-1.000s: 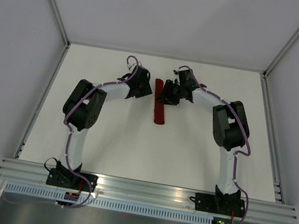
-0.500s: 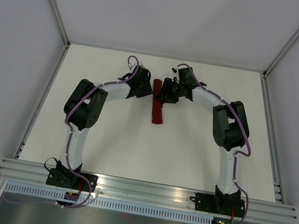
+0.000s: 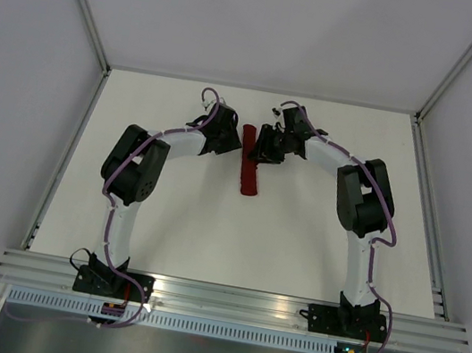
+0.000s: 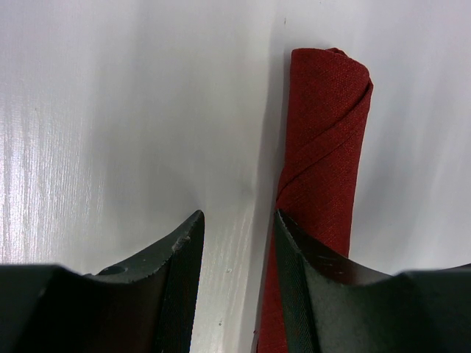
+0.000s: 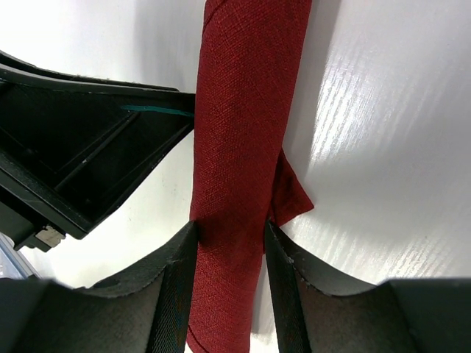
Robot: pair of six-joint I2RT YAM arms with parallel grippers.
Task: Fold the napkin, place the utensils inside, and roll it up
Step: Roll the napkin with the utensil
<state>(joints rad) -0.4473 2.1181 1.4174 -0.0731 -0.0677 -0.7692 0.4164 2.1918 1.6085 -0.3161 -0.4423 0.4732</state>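
The napkin [image 3: 251, 177] is a tight dark red roll lying lengthwise on the white table between my two grippers. My right gripper [image 5: 230, 232] straddles the roll [image 5: 243, 132], and both fingers press its sides; a small loose corner of cloth sticks out past the right finger. My left gripper [image 4: 239, 217] stands open over bare table, and the roll [image 4: 327, 125] lies just outside, partly under its right finger [image 4: 309, 265]. In the top view the left gripper [image 3: 233, 142] and the right gripper [image 3: 259, 147] face each other across the roll's far half. The utensils do not show.
The left gripper's black body [image 5: 88, 162] fills the space right beside the roll in the right wrist view. The table [image 3: 209, 226] is white, with raised metal rails along both sides and an aluminium rail [image 3: 234, 298] at the near edge by the arm bases.
The roll's near end has swung slightly to the left and the right gripper's jaws have closed a little on it. The left arm has hardly moved.
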